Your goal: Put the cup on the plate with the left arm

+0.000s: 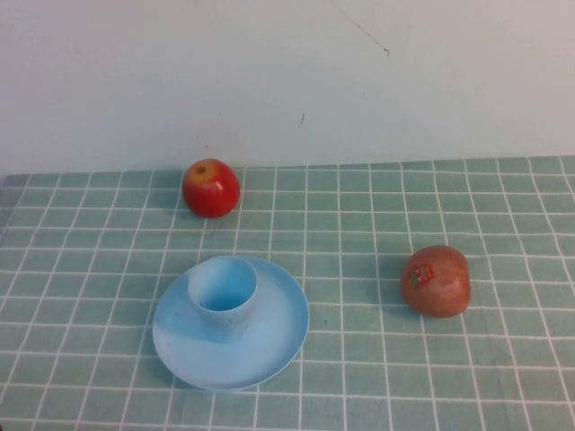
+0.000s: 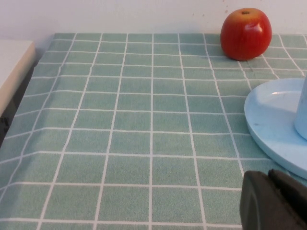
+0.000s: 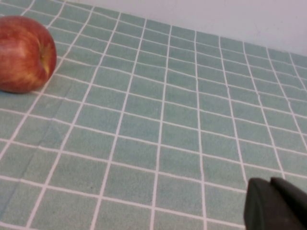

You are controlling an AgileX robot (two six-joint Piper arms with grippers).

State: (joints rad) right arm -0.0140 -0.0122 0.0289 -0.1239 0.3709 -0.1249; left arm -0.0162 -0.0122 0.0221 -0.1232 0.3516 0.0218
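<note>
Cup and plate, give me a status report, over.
Cup upright on plate. Left gripper raised beside plate, holding nothing; right gripper parked over bare cloth. Apples both clear of plate.

A light-blue cup (image 1: 222,296) stands upright on a matching plate (image 1: 278,337) on the green-checked bench (image 1: 359,377), one red apple (image 1: 211,188) behind it, another apple (image 1: 436,281) well apart to the right.

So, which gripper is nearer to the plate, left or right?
Left. The left gripper sees part of the plate. The right gripper sees only checkered cloth and an apple, no plate.
</note>
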